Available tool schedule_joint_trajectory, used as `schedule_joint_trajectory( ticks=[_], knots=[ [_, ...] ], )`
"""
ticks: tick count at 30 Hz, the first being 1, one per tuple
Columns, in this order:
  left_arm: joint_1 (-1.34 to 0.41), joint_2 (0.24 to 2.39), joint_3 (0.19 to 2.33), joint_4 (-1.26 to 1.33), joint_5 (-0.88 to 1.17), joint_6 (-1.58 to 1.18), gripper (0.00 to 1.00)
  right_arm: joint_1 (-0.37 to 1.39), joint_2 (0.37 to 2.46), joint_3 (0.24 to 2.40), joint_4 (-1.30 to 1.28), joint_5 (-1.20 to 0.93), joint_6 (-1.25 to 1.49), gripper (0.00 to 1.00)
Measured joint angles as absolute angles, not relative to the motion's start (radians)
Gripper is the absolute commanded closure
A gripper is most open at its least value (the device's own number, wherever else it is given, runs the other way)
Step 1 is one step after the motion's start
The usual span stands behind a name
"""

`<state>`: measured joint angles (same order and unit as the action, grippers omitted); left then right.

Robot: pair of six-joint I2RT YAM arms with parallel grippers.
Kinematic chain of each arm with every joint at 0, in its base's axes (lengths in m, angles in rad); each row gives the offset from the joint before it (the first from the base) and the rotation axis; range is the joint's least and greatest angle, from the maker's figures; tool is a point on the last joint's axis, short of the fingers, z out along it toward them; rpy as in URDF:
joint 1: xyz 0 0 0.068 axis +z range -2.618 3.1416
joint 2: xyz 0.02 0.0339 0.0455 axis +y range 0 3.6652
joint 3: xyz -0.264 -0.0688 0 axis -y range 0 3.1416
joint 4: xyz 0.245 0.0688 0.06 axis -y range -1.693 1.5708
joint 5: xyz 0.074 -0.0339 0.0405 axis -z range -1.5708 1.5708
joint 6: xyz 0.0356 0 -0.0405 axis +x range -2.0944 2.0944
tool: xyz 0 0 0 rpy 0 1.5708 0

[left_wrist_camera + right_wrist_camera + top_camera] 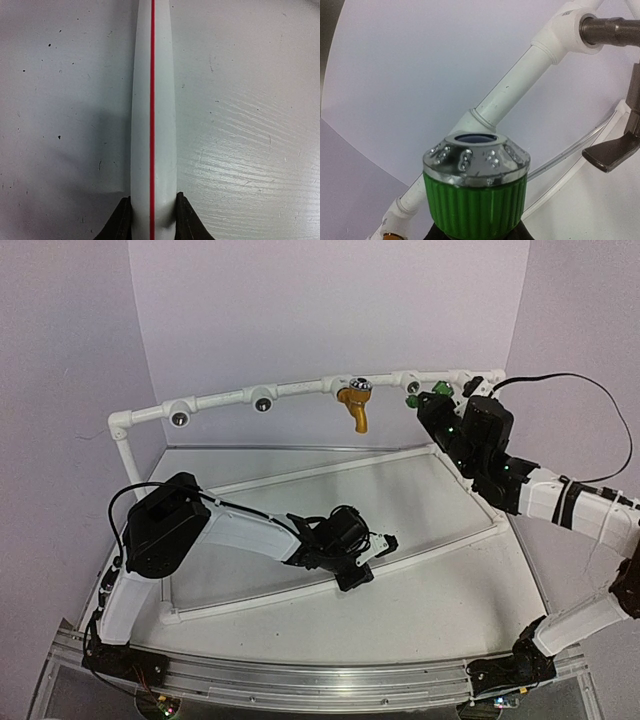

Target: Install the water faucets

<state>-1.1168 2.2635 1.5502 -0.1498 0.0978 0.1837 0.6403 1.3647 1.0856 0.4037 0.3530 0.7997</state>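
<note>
A: Start left. L pincer (pixel 153 202)?
B: Narrow, clamped on the lower rail (pixel 152 100) of the pipe frame (pixel 120 425), one jaw each side, touching it. The rail runs straight ahead of the pincer, red stripe up the middle. Prob. there to pin the frame so it won't shift when a faucet gets pushed in at the other end.
A: Btwn the two pincers?
B: Beyond the L pincer, on the top rail (pixel 300 388): two sockets (pixel 180 418) w/ nothing in them, well left of the R pincer (pixel 476 234). Then the yellow faucet (pixel 355 408), seated on that rail, near the R pincer's left. Silver cap at the rail, long axis approx. vertical, spout curving down toward the table (pixel 430 630).
A: R pincer?
B: Shut on the green faucet (pixel 475 200), gripping low on the ribbed body; the jaws barely show. The faucet is up at the top rail, right by a white tee (pixel 470 120).
A: Which way's it pointing?
B: Long axis runs straight out from the pincer. The silver cap leads, the closed knob end with a blue disc. Spout is hidden. Held by the tail end, I'd say, but it's the threaded inlet, not the cap, that is to meet the fitting. Touching or just short, can't tell.
A: Right of that?
B: Dark piece (pixel 610 27) plugged into the next tee (pixel 565 30), up and right of the R pincer. Maybe the grey faucet; can't confirm.
</note>
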Motion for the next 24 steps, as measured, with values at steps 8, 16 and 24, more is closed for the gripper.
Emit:
schedule_joint_trajectory(
  ticks=[8,16,24],
  knots=[
    [-1.117,2.263,1.551,-0.150,0.099,0.184,1.00,0.640,1.331,1.075,0.339,0.274,0.546,1.00],
    [-1.117,2.263,1.552,-0.156,0.103,0.183,1.00,0.640,1.266,1.151,0.112,0.149,-0.222,1.00],
    [-1.117,2.264,1.557,-0.160,0.106,0.183,1.00,0.651,1.266,1.284,-0.053,0.149,-0.930,1.00]
  ],
)
